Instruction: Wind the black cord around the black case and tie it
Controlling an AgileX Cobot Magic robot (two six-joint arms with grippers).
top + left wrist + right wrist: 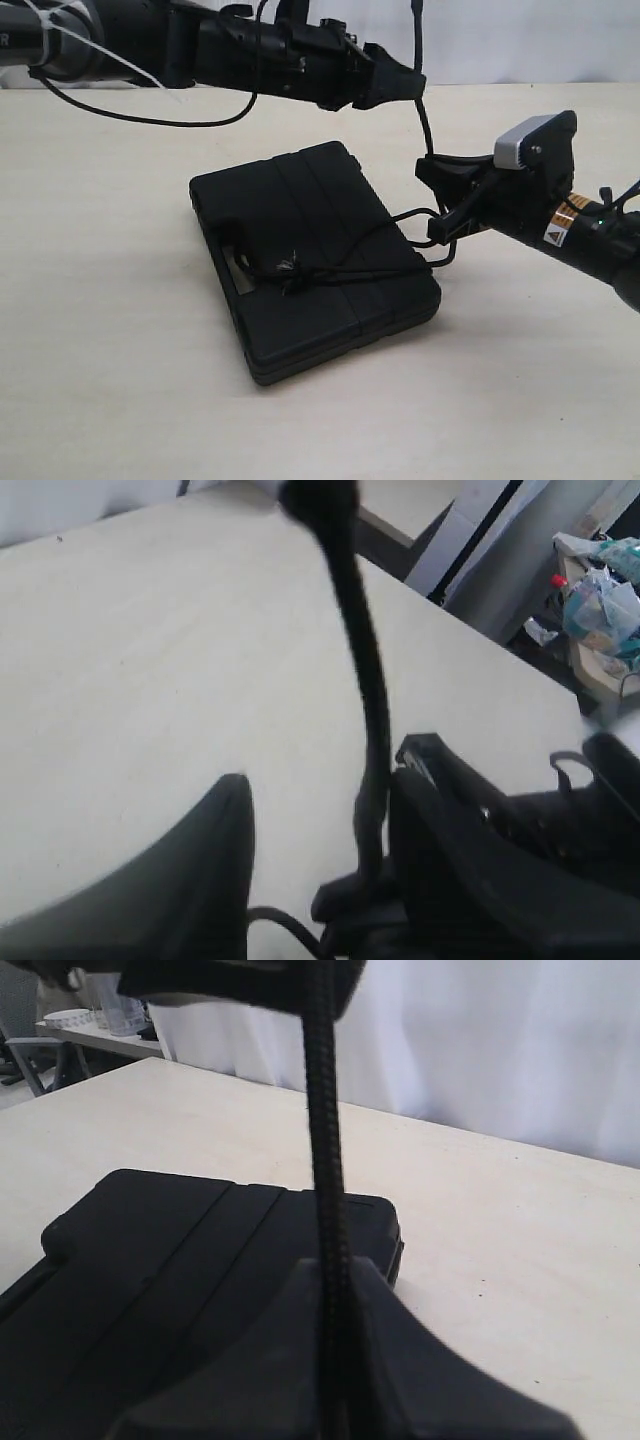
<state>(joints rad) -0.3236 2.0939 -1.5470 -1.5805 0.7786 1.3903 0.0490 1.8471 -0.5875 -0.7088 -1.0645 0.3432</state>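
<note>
Black case [310, 260] is found flat on the counter [120, 380], the black cord [325, 1160] laid across its lid and not yet tied. Just beside it, the right pincer [335, 1270] is clamped on the cord. Higher and farther off, the left pincer [320, 780] is parted, with the cord passing loose between its fingers. Tension could be lost there and the wrap slackened.

blk case [300, 210], blk braided cord [327, 1160]

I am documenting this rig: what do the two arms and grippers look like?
Both are black, with black wedge-shaped fingers. The left arm has a grey segment, white cable ties and a looping black cable. The right arm carries a silver-grey camera box, an orange band and a triangle warning sticker.
</note>
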